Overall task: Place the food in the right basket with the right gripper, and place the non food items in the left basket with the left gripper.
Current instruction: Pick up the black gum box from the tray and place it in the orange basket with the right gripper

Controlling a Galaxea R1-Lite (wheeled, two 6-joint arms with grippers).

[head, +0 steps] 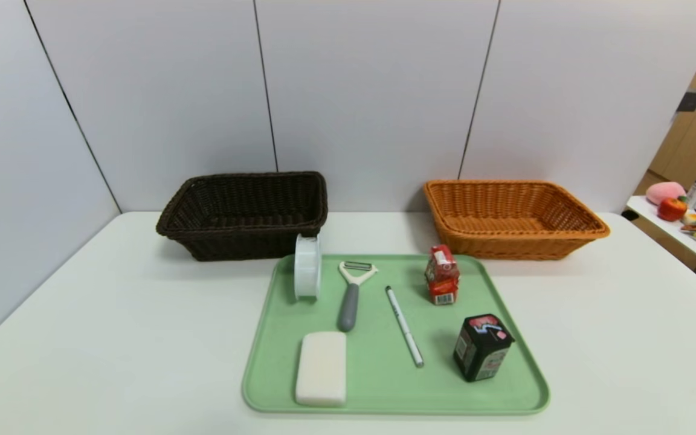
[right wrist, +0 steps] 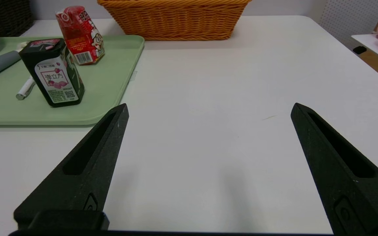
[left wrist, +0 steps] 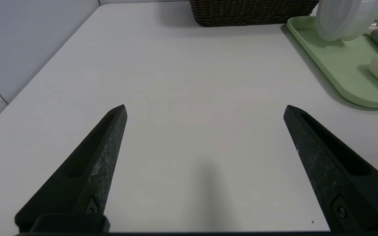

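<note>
On the green tray (head: 505, 356) stand a red carton (head: 442, 274) and a black carton (head: 482, 347). Beside them are a white disc case (head: 307, 266) on its edge, a grey-handled peeler (head: 351, 294), a white pen (head: 404, 326) and a white block (head: 322, 367). The dark brown basket (head: 245, 212) and the orange basket (head: 511, 216) stand empty behind the tray. My left gripper (left wrist: 205, 108) is open over bare table, left of the tray. My right gripper (right wrist: 209, 106) is open over bare table, right of the tray. Neither arm shows in the head view.
A grey partition wall runs behind the baskets. A side table (head: 662, 211) with fruit and a bottle stands at the far right. The white table (head: 112, 314) has bare surface on both sides of the tray.
</note>
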